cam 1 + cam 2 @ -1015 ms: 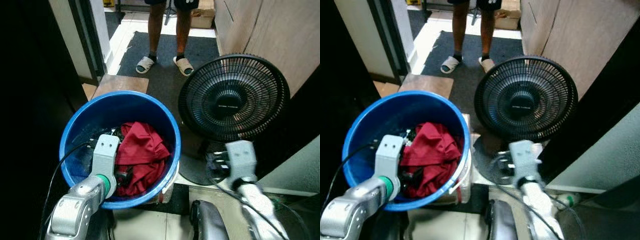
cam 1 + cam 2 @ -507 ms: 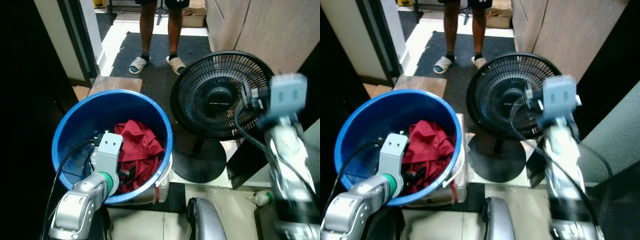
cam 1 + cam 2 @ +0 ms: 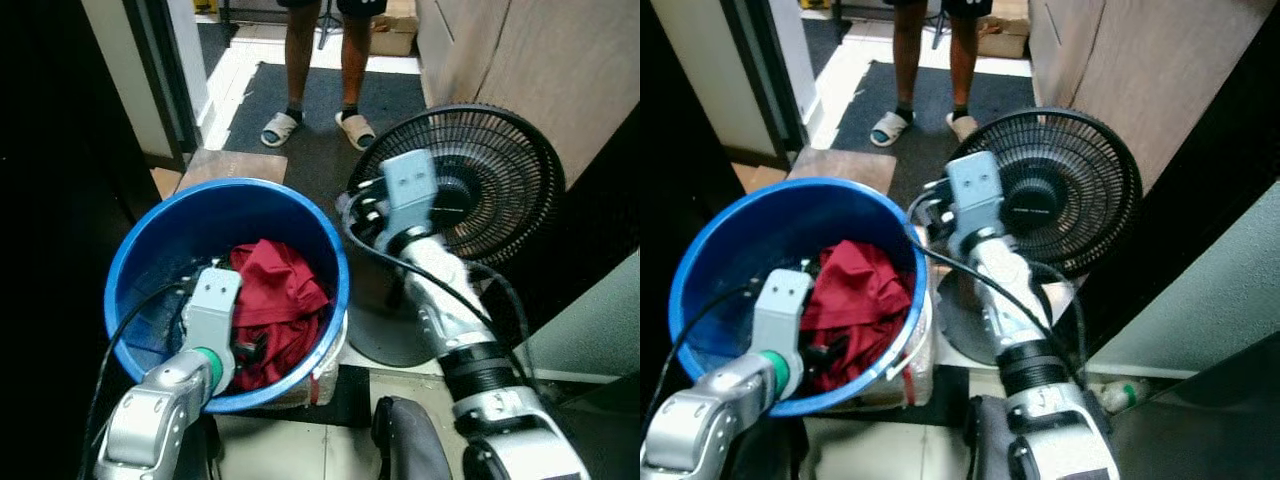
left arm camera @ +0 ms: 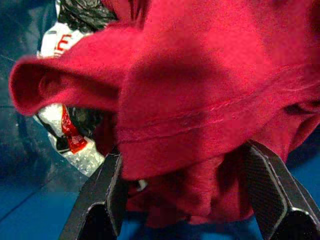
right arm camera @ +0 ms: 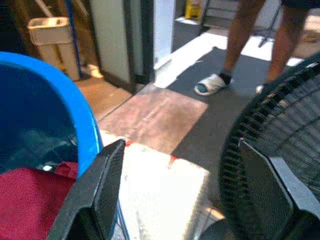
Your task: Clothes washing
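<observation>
One red shirt (image 3: 275, 305) is what I care about, and it lies crumpled in the bottom of the blue tub (image 3: 140, 260) at my left, heaped over some dark cloth and a crinkly white wrapper with red print (image 4: 60, 127). My left claw (image 4: 182, 187) is down inside that tub with its two black fingers spread wide on either side of a thick fold of the shirt, the hem seam running across between them; they straddle the cloth but I would not call it gripped yet.

I judge the shirt soft, limp and light, likely to sag and trail once lifted, and it may drag the wrapper or the dark cloth up with it. The best hold looks to be that bunched fold near the seam, where several layers give the fingers something to bite, not a single loose edge that could slip out.

Further right, my right claw (image 5: 180, 192) hangs open above the gap between the tub's rim and the black fan (image 3: 480, 180), holding nothing. Beyond both, a person in slippers (image 3: 315, 125) stands on the dark mat (image 3: 300, 100).
</observation>
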Controlling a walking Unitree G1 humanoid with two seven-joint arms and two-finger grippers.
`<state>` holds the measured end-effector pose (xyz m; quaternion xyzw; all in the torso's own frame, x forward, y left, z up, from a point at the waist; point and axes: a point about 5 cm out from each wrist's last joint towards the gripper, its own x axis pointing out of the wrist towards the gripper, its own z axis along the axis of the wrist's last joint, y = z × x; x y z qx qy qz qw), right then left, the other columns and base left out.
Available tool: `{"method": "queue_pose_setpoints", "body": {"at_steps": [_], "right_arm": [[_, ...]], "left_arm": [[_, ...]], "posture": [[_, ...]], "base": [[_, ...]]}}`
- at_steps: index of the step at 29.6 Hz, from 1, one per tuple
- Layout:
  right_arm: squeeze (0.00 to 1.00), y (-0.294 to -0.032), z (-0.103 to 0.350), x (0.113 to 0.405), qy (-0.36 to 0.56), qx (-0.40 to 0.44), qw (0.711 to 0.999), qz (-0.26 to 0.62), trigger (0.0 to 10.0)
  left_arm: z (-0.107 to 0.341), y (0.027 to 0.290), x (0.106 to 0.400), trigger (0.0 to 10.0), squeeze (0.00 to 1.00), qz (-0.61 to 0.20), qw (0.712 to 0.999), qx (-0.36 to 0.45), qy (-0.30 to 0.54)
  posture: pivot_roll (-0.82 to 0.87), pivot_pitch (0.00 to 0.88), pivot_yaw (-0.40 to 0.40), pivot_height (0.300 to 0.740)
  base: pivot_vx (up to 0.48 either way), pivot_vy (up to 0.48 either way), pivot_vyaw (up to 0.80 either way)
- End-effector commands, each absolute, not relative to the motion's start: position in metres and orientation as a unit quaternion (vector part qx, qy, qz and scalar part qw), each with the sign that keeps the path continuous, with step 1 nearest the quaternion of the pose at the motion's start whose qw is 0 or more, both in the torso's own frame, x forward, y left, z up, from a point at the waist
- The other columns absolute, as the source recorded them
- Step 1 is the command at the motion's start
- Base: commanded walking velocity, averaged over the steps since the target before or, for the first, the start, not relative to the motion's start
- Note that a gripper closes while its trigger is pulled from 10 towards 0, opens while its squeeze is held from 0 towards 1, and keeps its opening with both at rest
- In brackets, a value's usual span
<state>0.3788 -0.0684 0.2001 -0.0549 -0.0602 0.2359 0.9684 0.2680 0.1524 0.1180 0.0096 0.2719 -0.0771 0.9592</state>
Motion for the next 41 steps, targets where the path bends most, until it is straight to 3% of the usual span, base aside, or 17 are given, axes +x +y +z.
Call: {"method": "queue_pose_setpoints", "body": {"at_steps": [1, 11, 15, 22, 27, 28, 29, 35, 38, 41], "right_arm": [[0.0, -0.061, 0.182, 0.376, -0.018, -0.059, 0.964, 0.26, 10.0], [0.0, -0.042, 0.222, 0.382, -0.113, -0.134, 0.946, 0.271, 10.0], [0.0, -0.061, 0.265, 0.373, -0.207, -0.139, 0.944, 0.218, 10.0], [0.0, -0.094, 0.277, 0.362, -0.241, -0.138, 0.946, 0.168, 10.0], [0.0, -0.093, 0.278, 0.362, -0.246, -0.128, 0.943, 0.182, 10.0], [0.0, -0.087, 0.277, 0.363, -0.245, -0.121, 0.939, 0.207, 10.0], [0.0, -0.061, 0.269, 0.364, -0.226, -0.11, 0.924, 0.289, 10.0], [0.0, -0.043, 0.262, 0.36, -0.209, -0.11, 0.911, 0.338, 10.0], [0.0, -0.015, 0.25, 0.354, -0.169, -0.09, 0.895, 0.402, 10.0], [0.0, -0.008, 0.231, 0.361, -0.111, -0.108, 0.904, 0.398, 10.0]], "left_arm": [[0.113, 0.155, 0.263, 10.0, 0.0, -0.07, 0.955, 0.01, 0.287], [0.111, 0.159, 0.262, 10.0, 0.0, -0.06, 0.955, 0.011, 0.289], [0.11, 0.157, 0.261, 10.0, 0.0, -0.06, 0.956, 0.009, 0.288], [0.11, 0.156, 0.262, 10.0, 0.0, -0.064, 0.955, 0.01, 0.289], [0.109, 0.155, 0.263, 10.0, 0.0, -0.066, 0.955, 0.01, 0.289], [0.109, 0.155, 0.263, 10.0, 0.0, -0.067, 0.955, 0.011, 0.289], [0.109, 0.155, 0.264, 10.0, 0.0, -0.068, 0.955, 0.011, 0.289], [0.109, 0.155, 0.263, 10.0, 0.0, -0.068, 0.955, 0.011, 0.288], [0.11, 0.155, 0.262, 10.0, 0.0, -0.063, 0.956, 0.01, 0.287], [0.109, 0.154, 0.259, 10.0, 0.0, -0.06, 0.956, 0.007, 0.288]], "posture": [[0.15, 0.132, -0.024, 0.517], [0.15, 0.129, -0.03, 0.517], [0.15, 0.126, -0.035, 0.517], [0.14, 0.123, -0.028, 0.517], [0.13, 0.119, -0.021, 0.517], [0.13, 0.118, -0.02, 0.517], [0.13, 0.118, -0.02, 0.517], [0.15, 0.12, -0.031, 0.517], [0.15, 0.123, -0.036, 0.517], [0.16, 0.131, -0.053, 0.517]], "base": [[0.0, 0.0, 0.0], [0.0, 0.0, 0.0], [0.0, 0.0, 0.0], [0.0, 0.0, 0.0], [0.0, 0.0, 0.0], [0.0, 0.0, 0.0], [0.0, 0.0, 0.0], [0.0, 0.0, 0.0], [0.0, 0.0, 0.0], [0.0, 0.0, 0.0]]}}
